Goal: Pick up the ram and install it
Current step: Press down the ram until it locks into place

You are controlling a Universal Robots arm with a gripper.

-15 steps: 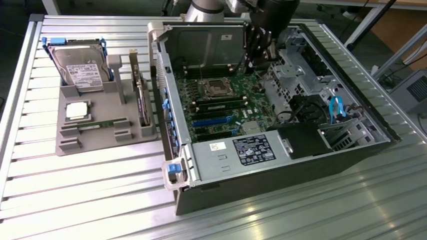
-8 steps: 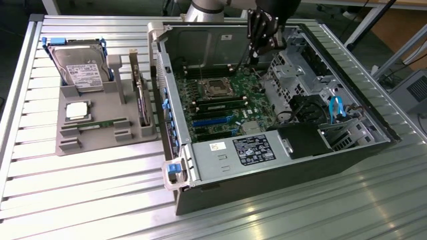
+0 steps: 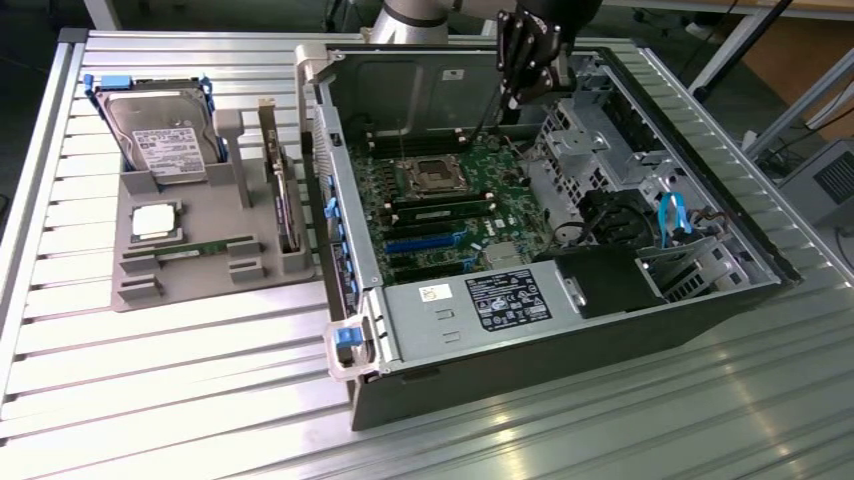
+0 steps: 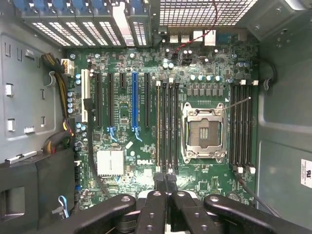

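Your end effector (image 3: pixel 527 55) hangs above the open computer case (image 3: pixel 747 230), over the motherboard (image 4: pixel 146 122), fingers pinched together and, as far as the exterior view lets you judge, holding nothing. The ram (image 3: pixel 203 248) stands on its long edge in the grey holder tray (image 3: pixel 134 290) on the counter (image 3: pixel 160 400), well outside the case beyond its hinged wall, long axis running toward that wall.
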